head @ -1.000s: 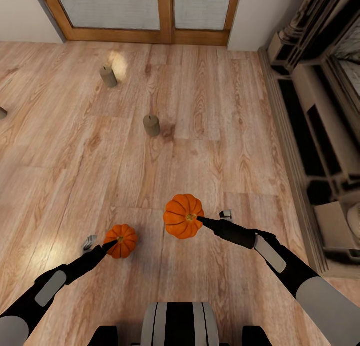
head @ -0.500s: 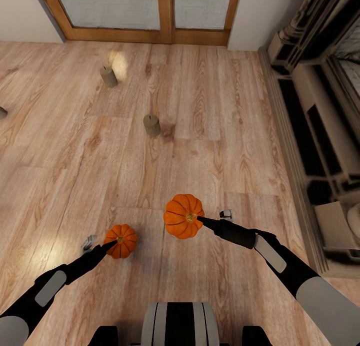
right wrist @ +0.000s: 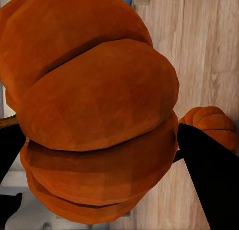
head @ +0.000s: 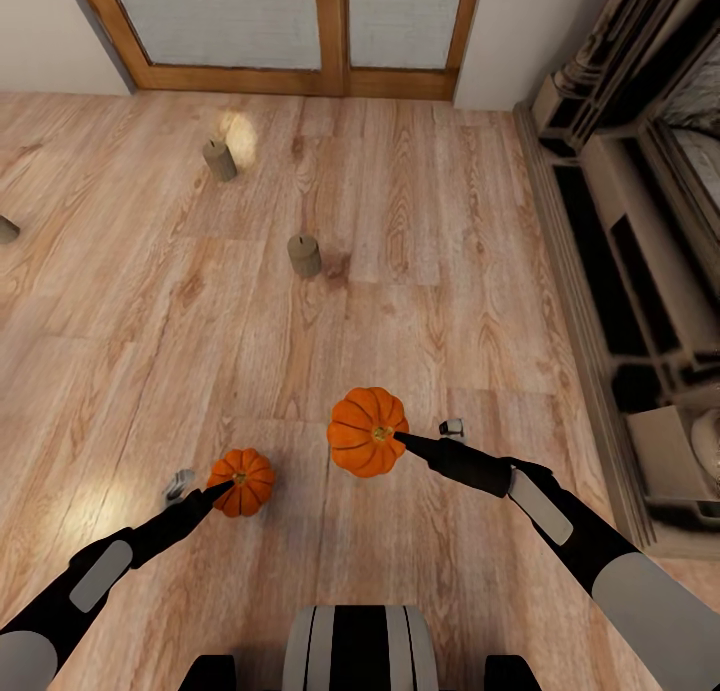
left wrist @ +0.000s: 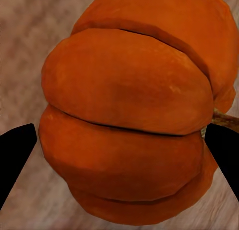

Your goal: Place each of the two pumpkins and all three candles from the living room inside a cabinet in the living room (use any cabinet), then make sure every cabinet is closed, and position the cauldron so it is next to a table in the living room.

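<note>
Bright-orange ribbed round pumpkin, larger-looking: raised, stem facing up, centre of head view. Second orange ribbed pumpkin: at its 8 o'clock, lower. Stubby tan cylindrical candles, upright on the wooden floor: one at 12 o'clock, another at 11 o'clock, a third at 10 o'clock, cropped.

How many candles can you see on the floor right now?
3. One candle stands mid-floor ahead, another is farther off near the wooden doors, and a third is cut off at the head view's left edge.
</note>
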You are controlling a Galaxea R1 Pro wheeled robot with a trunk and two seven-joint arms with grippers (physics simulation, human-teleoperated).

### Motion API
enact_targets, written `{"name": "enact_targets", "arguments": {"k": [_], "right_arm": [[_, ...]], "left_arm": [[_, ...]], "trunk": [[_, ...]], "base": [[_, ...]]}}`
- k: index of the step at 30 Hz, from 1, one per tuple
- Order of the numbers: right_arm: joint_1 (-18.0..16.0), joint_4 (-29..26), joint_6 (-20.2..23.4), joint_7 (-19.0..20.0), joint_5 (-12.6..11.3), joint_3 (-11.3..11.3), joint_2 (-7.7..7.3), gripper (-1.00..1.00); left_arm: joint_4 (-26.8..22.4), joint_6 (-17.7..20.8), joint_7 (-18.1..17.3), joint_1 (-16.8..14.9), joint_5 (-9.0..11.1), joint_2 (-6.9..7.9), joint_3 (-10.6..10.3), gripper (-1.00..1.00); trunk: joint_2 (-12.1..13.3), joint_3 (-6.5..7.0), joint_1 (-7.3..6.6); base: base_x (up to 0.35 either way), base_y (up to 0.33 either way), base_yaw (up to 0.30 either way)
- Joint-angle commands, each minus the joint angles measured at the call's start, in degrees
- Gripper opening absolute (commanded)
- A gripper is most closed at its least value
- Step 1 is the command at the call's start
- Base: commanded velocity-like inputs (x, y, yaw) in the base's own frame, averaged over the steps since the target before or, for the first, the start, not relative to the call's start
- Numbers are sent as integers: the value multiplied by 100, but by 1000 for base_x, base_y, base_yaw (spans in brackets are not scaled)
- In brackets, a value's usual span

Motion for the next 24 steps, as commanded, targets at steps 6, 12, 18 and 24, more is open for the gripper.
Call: {"name": "enact_targets", "arguments": {"k": [6, 12, 18, 24], "right_arm": [[-6, 3, 46, -1, -63, 21, -6, -100], [-5, 3, 52, -1, -63, 17, -6, -100], [-5, 13, 48, -6, -62, 20, 3, -100], [-5, 13, 32, -183, -57, 21, 25, -100]], "left_arm": [[0, 32, 0, -3, 65, 10, -22, -100], [0, 39, -107, -3, 65, 41, -12, -100], [-2, 129, -851, -3, 83, 477, -9, -100], [-72, 631, -1243, 17, 90, 1070, -17, -100]], "trunk": [[5, 108, -14], [13, 241, -29], [21, 374, -45], [29, 507, -60]], "base": [[0, 0, 0], [0, 0, 0], [0, 0, 0], [0, 0, 0]]}}
